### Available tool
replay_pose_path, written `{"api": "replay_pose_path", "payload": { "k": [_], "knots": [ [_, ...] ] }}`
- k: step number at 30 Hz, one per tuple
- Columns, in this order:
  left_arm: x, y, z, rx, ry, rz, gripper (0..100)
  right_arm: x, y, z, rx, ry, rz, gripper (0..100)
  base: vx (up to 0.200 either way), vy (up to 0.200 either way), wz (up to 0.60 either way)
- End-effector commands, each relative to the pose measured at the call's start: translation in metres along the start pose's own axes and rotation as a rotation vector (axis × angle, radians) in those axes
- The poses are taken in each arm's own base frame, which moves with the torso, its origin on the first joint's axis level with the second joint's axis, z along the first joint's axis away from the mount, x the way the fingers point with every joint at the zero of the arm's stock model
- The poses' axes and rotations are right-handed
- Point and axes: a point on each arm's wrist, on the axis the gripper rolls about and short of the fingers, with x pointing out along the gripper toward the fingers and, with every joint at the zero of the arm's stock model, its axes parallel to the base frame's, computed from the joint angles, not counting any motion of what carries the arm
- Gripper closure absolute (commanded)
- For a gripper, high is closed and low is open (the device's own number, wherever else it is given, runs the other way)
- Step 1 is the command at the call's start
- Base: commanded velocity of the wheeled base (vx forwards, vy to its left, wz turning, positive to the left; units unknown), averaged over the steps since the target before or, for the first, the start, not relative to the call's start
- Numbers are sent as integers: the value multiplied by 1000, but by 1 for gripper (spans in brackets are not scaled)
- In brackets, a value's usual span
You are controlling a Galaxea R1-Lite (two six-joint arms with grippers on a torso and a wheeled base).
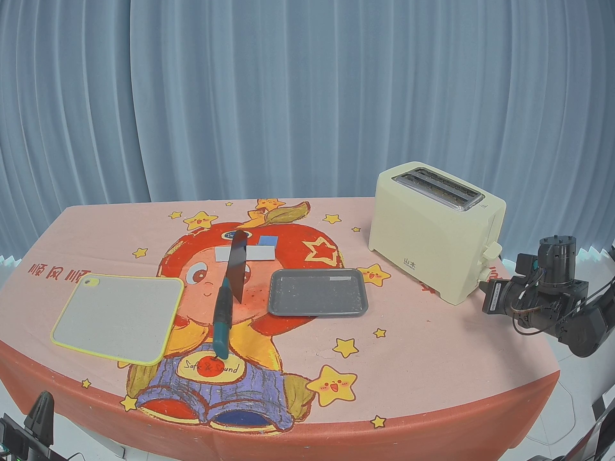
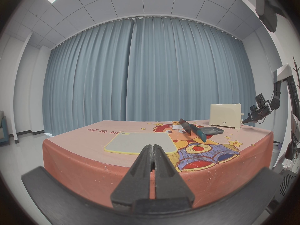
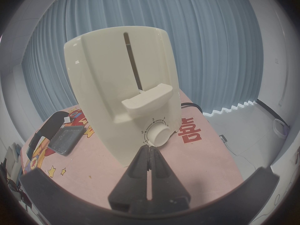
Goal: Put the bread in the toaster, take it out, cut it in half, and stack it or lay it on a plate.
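The cream toaster point(image 1: 435, 225) stands at the table's right side, its two top slots point(image 1: 437, 188) facing up; what is inside them is hidden. Its side lever point(image 3: 148, 102) sits low in its track. My right gripper point(image 3: 149, 147) is shut and empty, its tip just in front of the round dial point(image 3: 157, 135), below the lever; the head view shows it point(image 1: 485, 286) beside the toaster's right end. A knife point(image 1: 229, 289) with a teal handle lies mid-table. Right of the knife is the grey plate point(image 1: 318, 292), with a cutting board point(image 1: 118, 317) to its left. My left gripper point(image 2: 152, 147) is shut, low off the table's front left corner.
The table is round-fronted with a cartoon-print pink cloth point(image 1: 416, 353). Blue curtains hang close behind it. A black cord point(image 3: 190, 105) runs from the toaster's far side. Open cloth lies between the plate and the front edge.
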Motion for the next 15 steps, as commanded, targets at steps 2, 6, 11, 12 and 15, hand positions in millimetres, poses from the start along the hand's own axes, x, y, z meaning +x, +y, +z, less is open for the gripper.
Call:
{"api": "replay_pose_path", "payload": {
  "k": [2,6,11,12,15],
  "knots": [
    [1,0,-5,0,12,0,100,1,0,-1,0,4,0,100,0,0,0],
    [1,0,-5,0,12,0,100,2,0,-2,0,8,-2,100,0,0,0],
    [1,0,-5,0,14,0,100,2,-1,-1,2,7,-5,100,0,0,0],
    [1,0,-5,0,14,0,100,2,-1,-2,1,9,-5,100,0,0,0],
    [1,0,-5,0,12,0,100,-7,2,5,0,-30,12,100,0,0,0]
  ]
}}
